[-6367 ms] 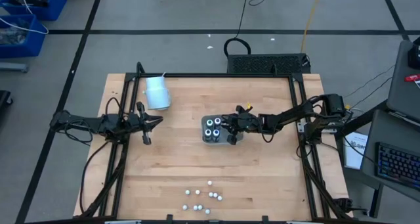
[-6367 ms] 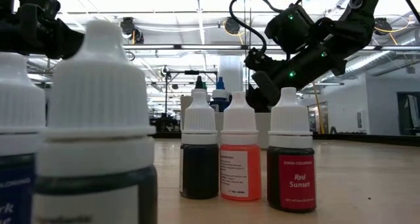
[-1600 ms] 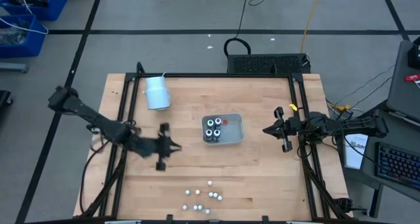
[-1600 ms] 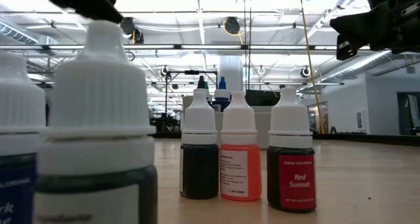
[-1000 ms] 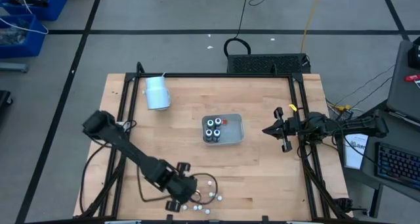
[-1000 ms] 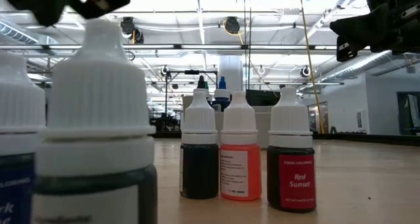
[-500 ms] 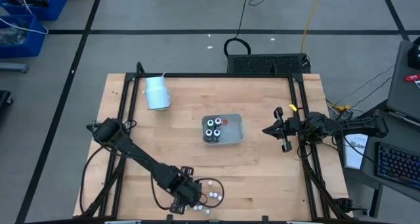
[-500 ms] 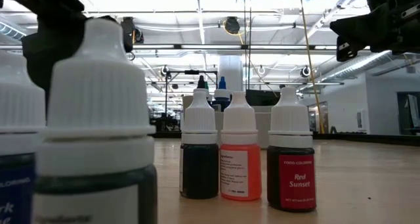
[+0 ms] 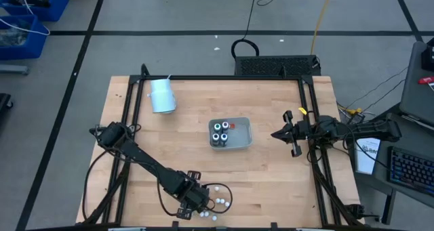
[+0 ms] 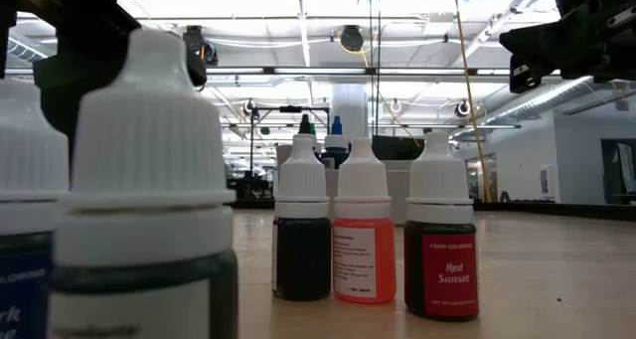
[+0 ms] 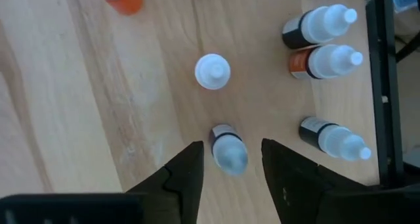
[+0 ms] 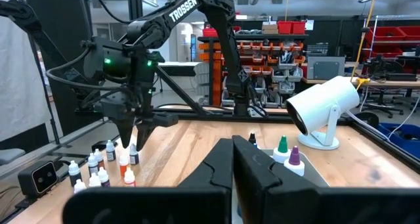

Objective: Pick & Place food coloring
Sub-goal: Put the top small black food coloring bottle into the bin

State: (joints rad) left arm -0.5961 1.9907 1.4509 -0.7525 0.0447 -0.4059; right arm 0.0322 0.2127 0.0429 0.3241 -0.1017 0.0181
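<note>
The loose food coloring bottles point(image 9: 215, 205) sit in a cluster at the table's point(image 9: 271, 177) near edge, with four more standing in the clear tray point(image 9: 241, 141) mid-table. The left gripper point(image 11: 230, 159) hangs right over the cluster, fingers apart around one dark bottle point(image 11: 227, 147) (not squeezing it). The right gripper point(image 9: 287, 134) waits shut by the right edge.
</note>
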